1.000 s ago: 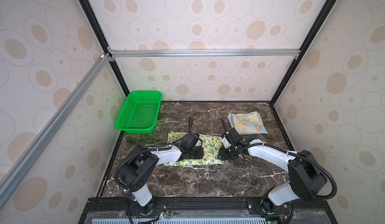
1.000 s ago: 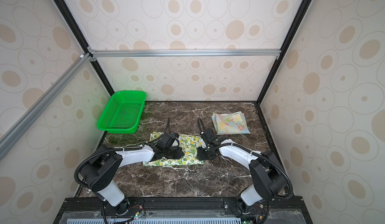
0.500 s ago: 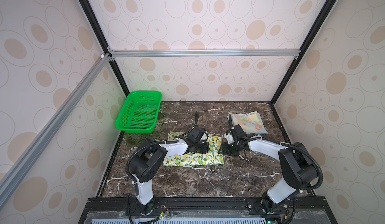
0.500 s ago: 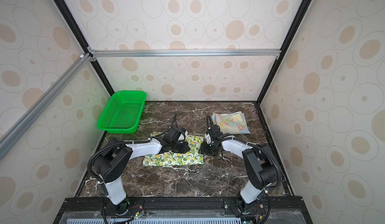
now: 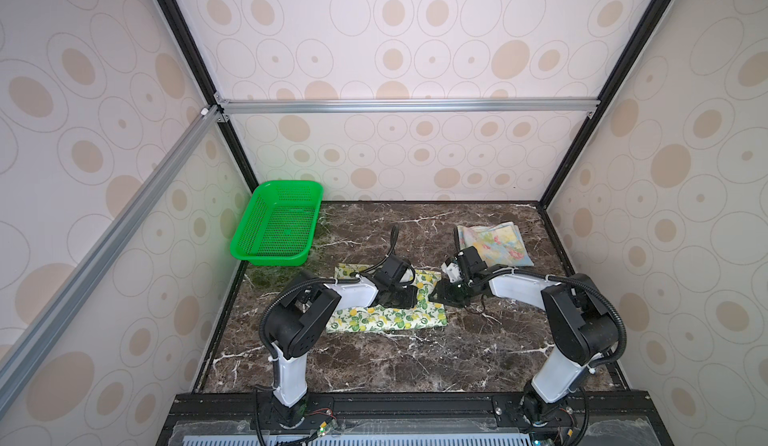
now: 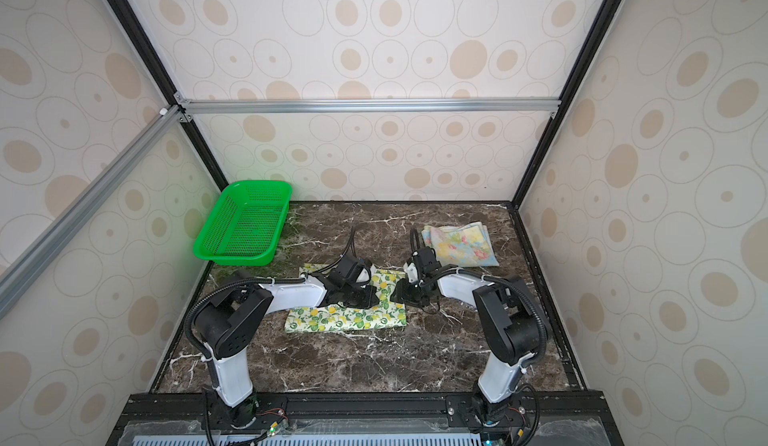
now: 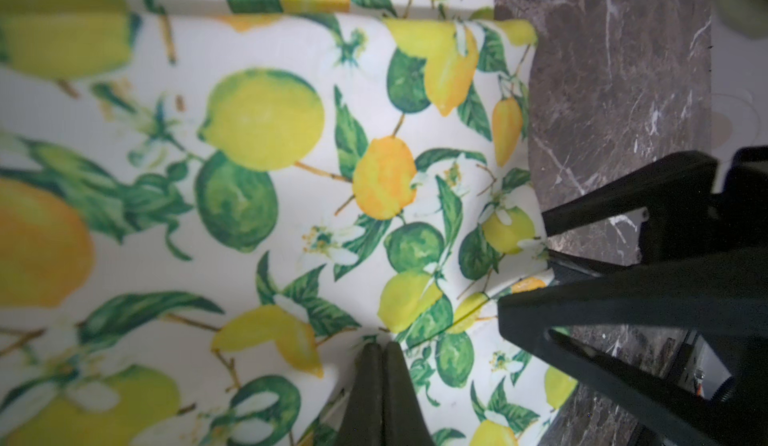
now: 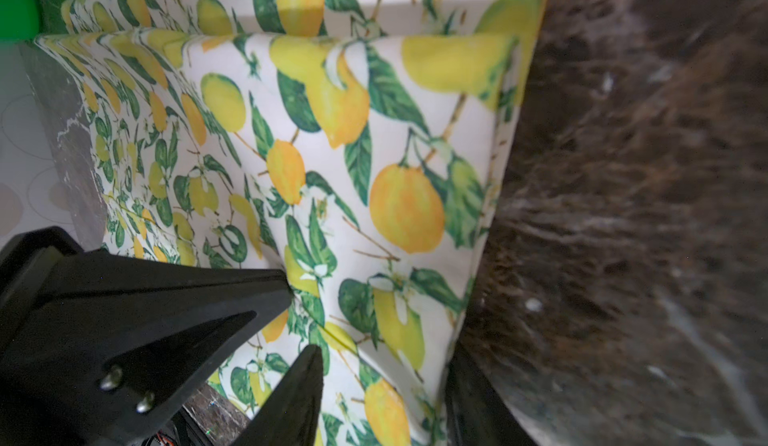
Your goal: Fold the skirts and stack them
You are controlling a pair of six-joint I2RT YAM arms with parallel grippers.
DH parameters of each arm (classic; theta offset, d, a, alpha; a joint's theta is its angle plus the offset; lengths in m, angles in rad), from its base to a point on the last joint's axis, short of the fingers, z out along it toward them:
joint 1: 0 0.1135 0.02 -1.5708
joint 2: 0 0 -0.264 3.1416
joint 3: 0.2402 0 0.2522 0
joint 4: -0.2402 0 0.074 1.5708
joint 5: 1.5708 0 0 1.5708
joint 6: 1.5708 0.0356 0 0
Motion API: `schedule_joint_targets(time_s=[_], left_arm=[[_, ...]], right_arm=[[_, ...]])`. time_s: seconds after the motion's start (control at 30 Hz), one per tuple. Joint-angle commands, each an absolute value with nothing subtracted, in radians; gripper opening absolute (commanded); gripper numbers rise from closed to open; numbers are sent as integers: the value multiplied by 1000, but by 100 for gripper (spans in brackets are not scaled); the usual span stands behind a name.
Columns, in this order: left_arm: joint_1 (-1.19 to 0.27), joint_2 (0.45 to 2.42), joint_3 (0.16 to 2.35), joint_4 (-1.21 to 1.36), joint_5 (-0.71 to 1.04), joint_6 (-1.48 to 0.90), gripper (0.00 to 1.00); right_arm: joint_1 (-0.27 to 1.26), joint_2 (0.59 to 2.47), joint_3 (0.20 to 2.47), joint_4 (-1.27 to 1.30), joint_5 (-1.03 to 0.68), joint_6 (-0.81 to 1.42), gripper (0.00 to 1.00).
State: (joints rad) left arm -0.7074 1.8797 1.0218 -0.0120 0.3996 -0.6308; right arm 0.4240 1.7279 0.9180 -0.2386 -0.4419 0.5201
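The cream lemon-print skirt (image 5: 386, 319) (image 6: 345, 318) lies partly folded at mid-table. My left gripper (image 5: 405, 298) (image 7: 382, 346) is shut, its tips pressed together on the lemon cloth beside a fold edge; no cloth shows between them. My right gripper (image 5: 442, 296) (image 8: 382, 354) stands open at the skirt's right edge, one finger (image 8: 299, 398) over the print, the other by the marble, with the cloth edge lying between them. The pastel flowered skirt (image 5: 492, 242) (image 6: 457, 242) rests folded at the back right, apart from both grippers.
A green mesh basket (image 5: 286, 184) (image 6: 257, 184) stands at the back left against the wall. Dark marble tabletop (image 5: 415, 361) runs in front of the lemon skirt. Patterned walls and black frame posts close in the sides and back.
The left jaws have closed fully and the left gripper has shifted a little right across the lemon skirt. The right gripper has edged toward the back along the skirt's right edge.
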Motion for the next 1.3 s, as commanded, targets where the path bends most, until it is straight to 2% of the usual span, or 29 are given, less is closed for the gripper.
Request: schedule_joint_targets(time_s=[0.0,0.1,0.3,0.43,0.47,0.6,0.63,0.9,1.27], left_arm=[[-712,1905,1043,-48,408,-610,5],[-712,1907,1042,-48,410,-611,4],[-712,1909,1031,-31,414,-620,3],[-712,1912,1023,-11,421,-632,2],[-713,1913,1022,-6,422,-633,2],[-712,1916,1025,0,422,-636,1],[-712,1913,1027,0,421,-636,1],[-695,1853,1054,-90,339,-574,0],[-574,1708,940,-103,274,-518,0]], right_arm=[[418,1776,902,-280,-376,533,50],[418,1786,905,-275,-378,534,49],[416,1823,902,-217,-433,553,35],[419,1832,902,-198,-445,561,32],[419,1834,902,-196,-446,563,28],[421,1845,908,-193,-445,562,3],[419,1839,908,-191,-445,562,0],[419,1742,1010,-413,-362,456,0],[420,1631,1188,-762,-206,316,0]])
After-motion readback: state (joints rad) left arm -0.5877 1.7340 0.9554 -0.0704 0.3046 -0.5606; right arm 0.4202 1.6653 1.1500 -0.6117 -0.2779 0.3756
